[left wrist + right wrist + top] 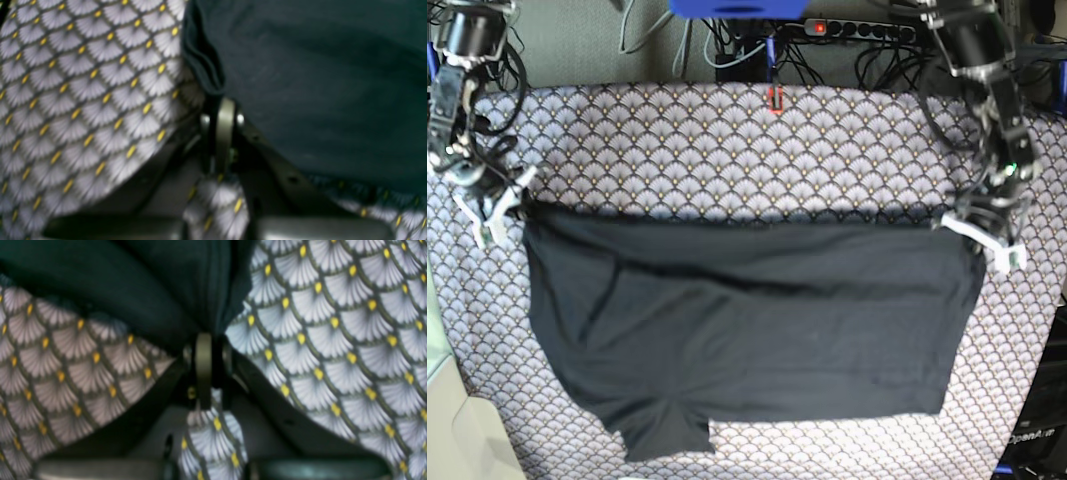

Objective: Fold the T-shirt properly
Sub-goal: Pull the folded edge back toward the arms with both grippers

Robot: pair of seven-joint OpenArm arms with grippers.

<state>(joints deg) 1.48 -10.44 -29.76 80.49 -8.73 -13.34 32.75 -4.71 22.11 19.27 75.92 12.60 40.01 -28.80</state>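
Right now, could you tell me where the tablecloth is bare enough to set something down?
The widest free patch is the tablecloth behind the T-shirt, running between the right gripper and left gripper. Narrower bare strips border the shirt's two side edges, and a thin one lies in front of its hem. The middle is fully covered by the shirt.

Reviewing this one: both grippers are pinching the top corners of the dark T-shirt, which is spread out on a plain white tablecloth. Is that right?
Not quite. The tablecloth is not plain white: it is pale with a scallop pattern and yellow dots, clearest in the wrist views. The rest holds: the left gripper and right gripper each pinch a top corner of the T-shirt.
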